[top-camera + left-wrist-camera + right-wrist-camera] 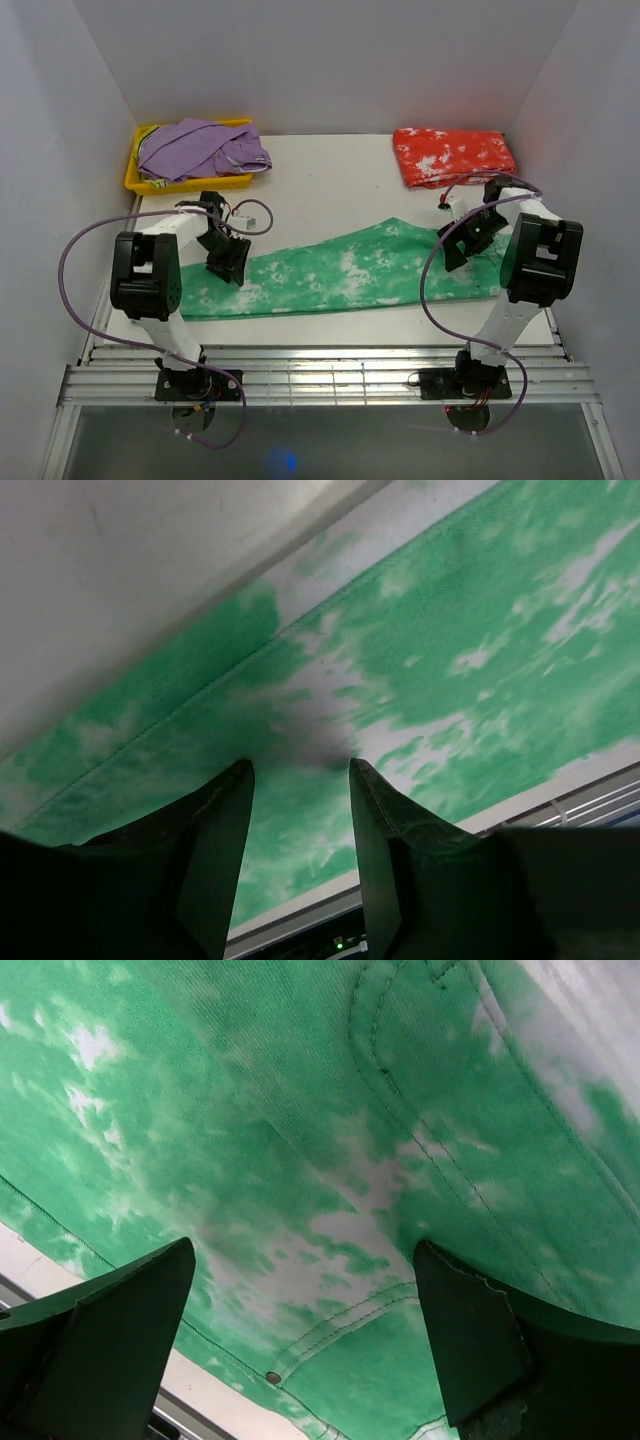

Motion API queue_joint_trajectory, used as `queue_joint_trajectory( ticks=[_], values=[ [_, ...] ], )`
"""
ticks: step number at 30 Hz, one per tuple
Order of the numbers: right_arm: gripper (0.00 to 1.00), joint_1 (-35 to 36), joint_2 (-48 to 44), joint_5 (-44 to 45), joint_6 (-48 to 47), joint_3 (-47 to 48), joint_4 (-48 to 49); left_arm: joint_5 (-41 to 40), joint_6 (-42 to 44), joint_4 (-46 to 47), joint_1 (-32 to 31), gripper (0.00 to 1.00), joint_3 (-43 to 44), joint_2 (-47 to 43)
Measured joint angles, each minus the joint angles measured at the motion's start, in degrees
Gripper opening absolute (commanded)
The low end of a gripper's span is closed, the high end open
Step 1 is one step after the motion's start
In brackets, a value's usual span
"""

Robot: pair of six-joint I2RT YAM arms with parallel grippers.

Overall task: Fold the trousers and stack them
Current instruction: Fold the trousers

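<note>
The green tie-dye trousers [340, 270] lie flat and stretched lengthwise across the table, legs to the left, waist to the right. The red-orange trousers [452, 155] sit folded at the back right. My left gripper [228, 262] hovers open over the leg end; in the left wrist view its fingers [225, 830] stand apart above green cloth [470, 630] with nothing between them. My right gripper [462, 240] hovers over the waist end, jaws wide open, above the green cloth [300, 1140] with its pocket seam and rivet [273, 1377].
A yellow bin [140, 180] at the back left holds a plain purple garment [205, 148]. White walls close in on both sides. The table's slatted front edge [320, 375] runs below the trousers.
</note>
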Motion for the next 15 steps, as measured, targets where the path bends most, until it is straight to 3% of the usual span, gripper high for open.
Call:
queue_joint_trajectory(
  ticks=[8,13,15],
  values=[
    [0.93,-1.5,-1.9,0.8,1.8,-2.1,0.9,-0.9,-1.3,-11.4,-0.1,0.55,23.0,17.9],
    [0.93,-2.1,1.1,-0.9,5.1,2.9,-3.7,-1.1,0.7,-8.1,-0.1,0.58,30.1,21.3],
    [0.99,-2.4,1.0,-2.1,5.9,4.7,-5.0,-0.8,2.3,-5.1,-0.1,0.61,29.9,20.7]
  ],
)
